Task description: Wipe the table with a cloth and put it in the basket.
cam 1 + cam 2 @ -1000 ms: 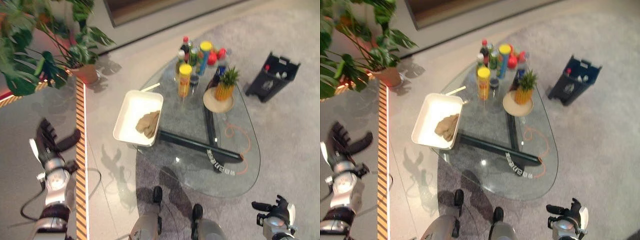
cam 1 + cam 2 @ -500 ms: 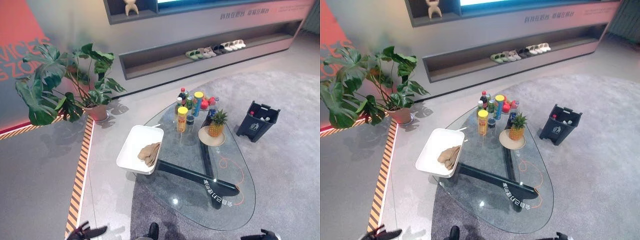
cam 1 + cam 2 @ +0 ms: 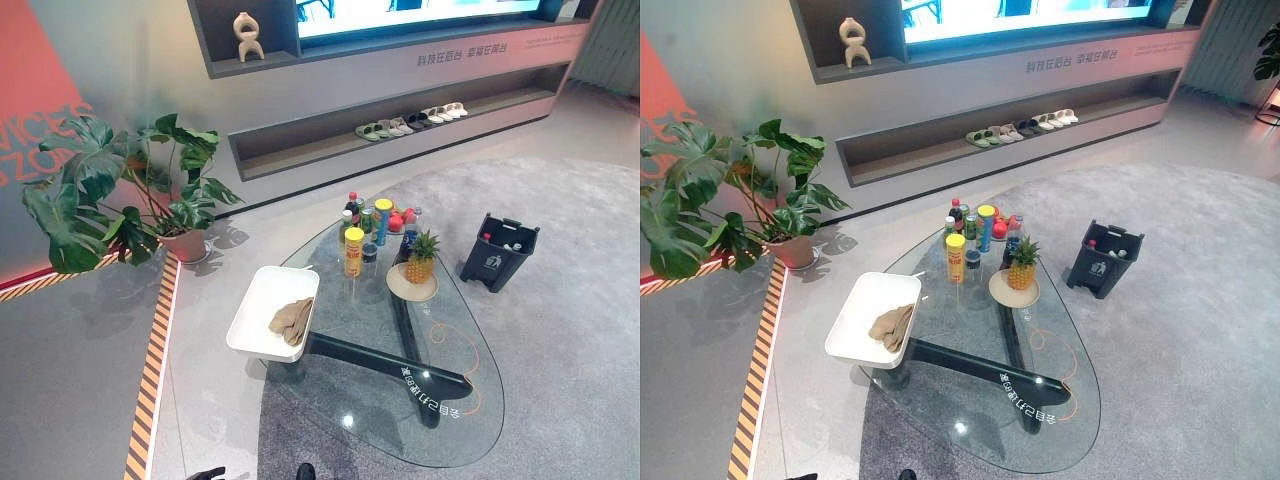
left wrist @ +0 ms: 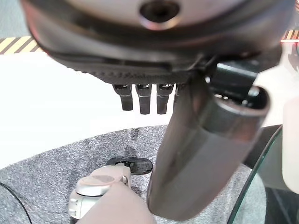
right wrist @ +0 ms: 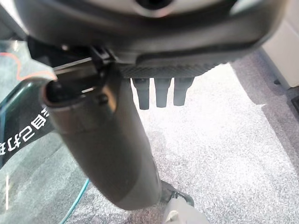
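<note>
Now: tan cloth (image 3: 291, 319) lying crumpled inside white basket (image 3: 252, 317), at glass table (image 3: 380, 400) edge nearest potted plant (image 3: 120, 185). Left hand (image 4: 196, 154) and right hand (image 5: 103, 154) both empty, fingers straight, well apart from basket.

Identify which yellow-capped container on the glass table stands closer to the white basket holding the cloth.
The orange-bodied canister; the other yellow-capped container, the blue one, stands farther from the basket.
</note>
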